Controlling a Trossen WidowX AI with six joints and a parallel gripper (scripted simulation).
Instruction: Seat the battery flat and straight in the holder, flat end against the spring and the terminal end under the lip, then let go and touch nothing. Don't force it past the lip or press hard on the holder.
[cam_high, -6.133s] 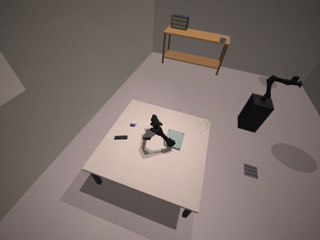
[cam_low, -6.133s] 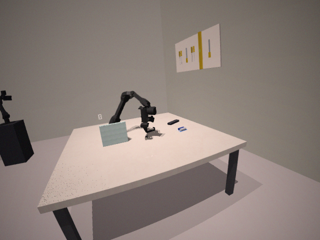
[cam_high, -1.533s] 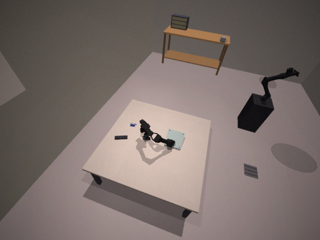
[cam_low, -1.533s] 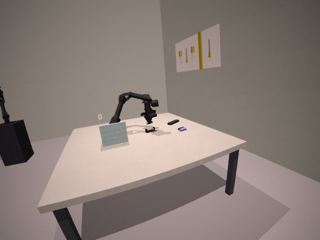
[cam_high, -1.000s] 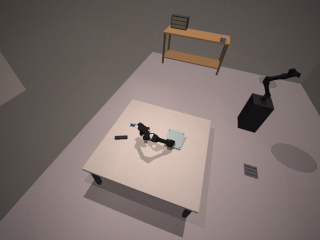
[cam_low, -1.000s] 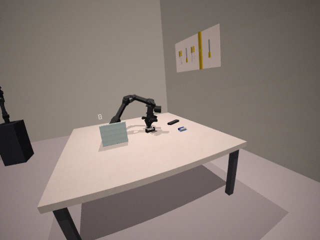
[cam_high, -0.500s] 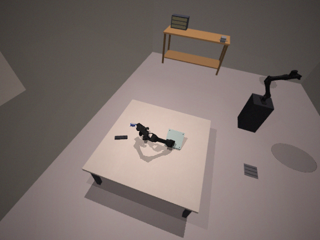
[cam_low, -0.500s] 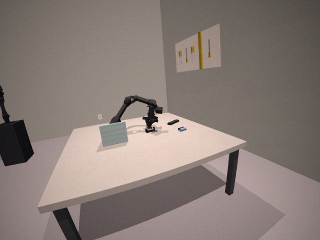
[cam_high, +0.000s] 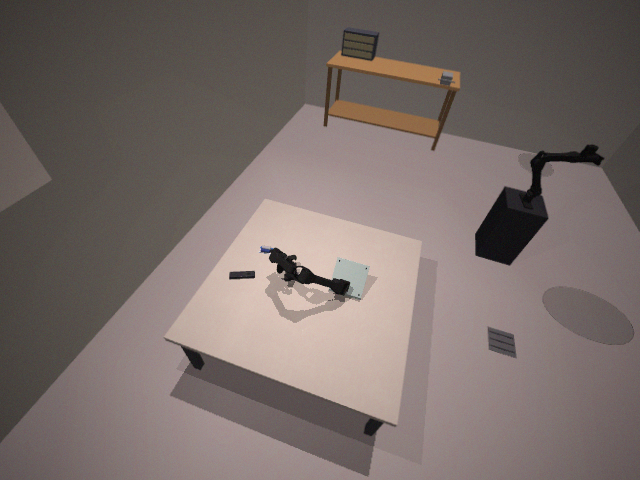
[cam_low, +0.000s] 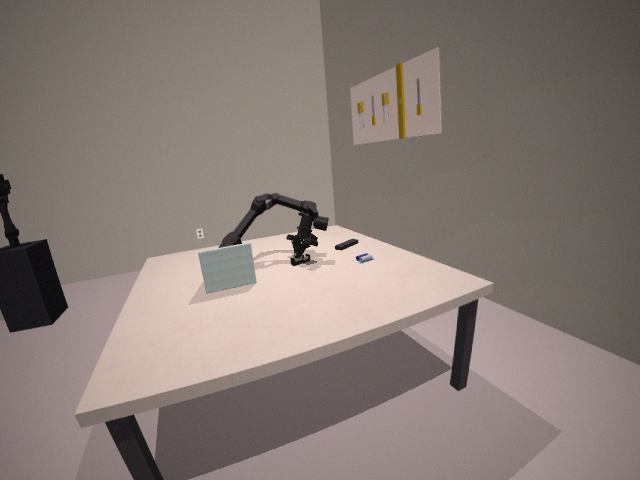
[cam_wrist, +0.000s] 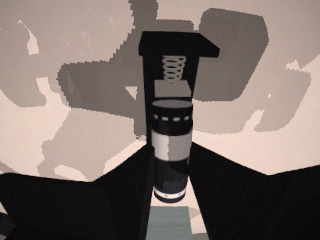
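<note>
My gripper (cam_wrist: 170, 148) (cam_low: 300, 256) (cam_high: 287, 272) is shut on the battery (cam_wrist: 171, 147), a grey and black cylinder held lengthwise between the fingers. In the wrist view the black holder (cam_wrist: 178, 46) lies straight ahead under the battery, in line with it. Its coil spring (cam_wrist: 175, 67) shows at the far end, and the battery's far end sits just short of the grey plate in front of the spring. The near part of the holder is hidden by the battery and fingers. In the exterior view the gripper points down, low over the holder (cam_low: 302, 262) on the table (cam_low: 310, 330).
A flat black bar (cam_high: 241, 274) (cam_low: 346, 244) and a small blue and white object (cam_high: 265, 249) (cam_low: 364, 257) lie beyond the gripper. A pale green upright panel (cam_high: 351, 273) (cam_low: 227, 267) stands by the arm's base. A second arm on a black box (cam_high: 509, 224) stands off the table.
</note>
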